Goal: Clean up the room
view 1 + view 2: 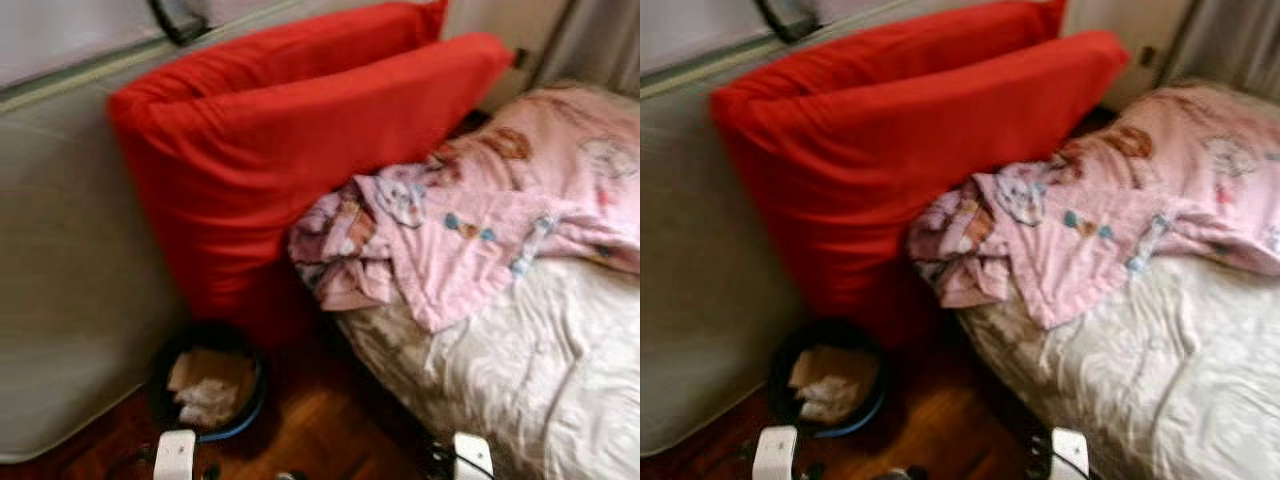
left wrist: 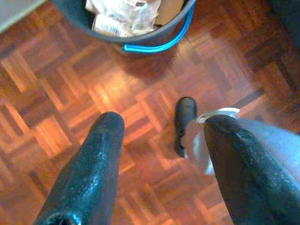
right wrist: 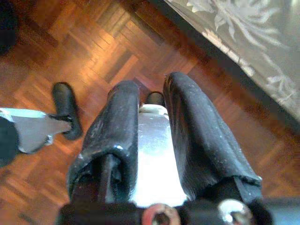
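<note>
One folded red mattress leans against the bed (image 1: pixel 520 370), a crumpled pink blanket (image 1: pixel 470 220) heaped beside it. The bin (image 2: pixel 140 28) stands at the bed's foot, nearest the left gripper (image 2: pixel 161 154), fingers spread; the right gripper (image 3: pixel 152 140) hangs partly open, empty.

The left gripper (image 2: pixel 161 136) hangs with fingers spread over the parquet floor (image 2: pixel 61 84), near a dark bin (image 2: pixel 140 35) with a blue band, holding crumpled paper (image 2: pixel 124 16).
</note>
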Robot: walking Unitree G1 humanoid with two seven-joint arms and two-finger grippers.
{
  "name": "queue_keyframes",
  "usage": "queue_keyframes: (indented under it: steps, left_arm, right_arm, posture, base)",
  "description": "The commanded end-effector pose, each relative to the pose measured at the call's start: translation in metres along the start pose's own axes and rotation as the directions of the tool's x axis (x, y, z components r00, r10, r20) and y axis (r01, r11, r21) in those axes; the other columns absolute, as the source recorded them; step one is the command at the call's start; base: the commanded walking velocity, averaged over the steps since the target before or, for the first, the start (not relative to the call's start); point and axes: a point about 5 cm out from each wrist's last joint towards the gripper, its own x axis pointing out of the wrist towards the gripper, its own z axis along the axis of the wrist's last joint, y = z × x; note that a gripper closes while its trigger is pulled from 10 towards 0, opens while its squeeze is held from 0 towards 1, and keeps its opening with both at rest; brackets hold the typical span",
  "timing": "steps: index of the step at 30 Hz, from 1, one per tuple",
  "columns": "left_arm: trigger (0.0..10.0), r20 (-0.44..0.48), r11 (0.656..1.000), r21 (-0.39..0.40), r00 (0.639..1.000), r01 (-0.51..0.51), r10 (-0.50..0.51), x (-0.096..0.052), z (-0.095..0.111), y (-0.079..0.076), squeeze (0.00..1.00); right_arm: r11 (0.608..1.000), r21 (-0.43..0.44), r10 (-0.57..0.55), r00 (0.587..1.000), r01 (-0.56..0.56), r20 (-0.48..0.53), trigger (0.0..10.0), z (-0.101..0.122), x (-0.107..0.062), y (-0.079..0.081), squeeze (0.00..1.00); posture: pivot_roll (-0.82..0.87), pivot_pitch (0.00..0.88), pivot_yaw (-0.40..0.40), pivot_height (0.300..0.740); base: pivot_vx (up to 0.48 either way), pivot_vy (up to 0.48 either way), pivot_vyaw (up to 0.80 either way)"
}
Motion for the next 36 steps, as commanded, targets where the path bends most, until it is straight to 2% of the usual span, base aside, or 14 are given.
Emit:
queue_keyframes:
  steps: [1, 16, 36]
  left_arm:
    - [10.0, -0.035, 1.000, -0.005, 0.999, -0.016, 0.016, -0.0031, -0.0094, 0.0048, 0.00]
    - [10.0, -0.032, 1.000, -0.004, 0.999, -0.003, 0.003, -0.0019, -0.0084, -0.0011, 0.00]
    - [10.0, -0.002, 1.000, -0.005, 1.000, 0.004, -0.004, -0.0007, -0.0027, -0.0023, 0.00]
  right_arm:
    - [1.000, 0.011, 0.013, 1.000, -0.013, -0.022, 10.0, -0.0052, -0.0003, 0.0052, 0.00]
    - [0.999, 0.033, 0.001, 1.000, 0.000, -0.015, 10.0, -0.0060, -0.0007, 0.0041, 0.00]
    - [0.999, 0.041, -0.005, 1.000, 0.005, -0.002, 10.0, -0.0043, -0.0005, 0.0039, 0.00]
  posture:
    - [0.06, 0.160, -0.027, 0.740]
    - [0.06, 0.149, -0.027, 0.740]
    - [0.06, 0.162, -0.031, 0.740]
  base:
    - [0.000, 0.000, 0.80]
    - [0.000, 0.000, 0.05]
    - [0.296, 0.000, 0.00]
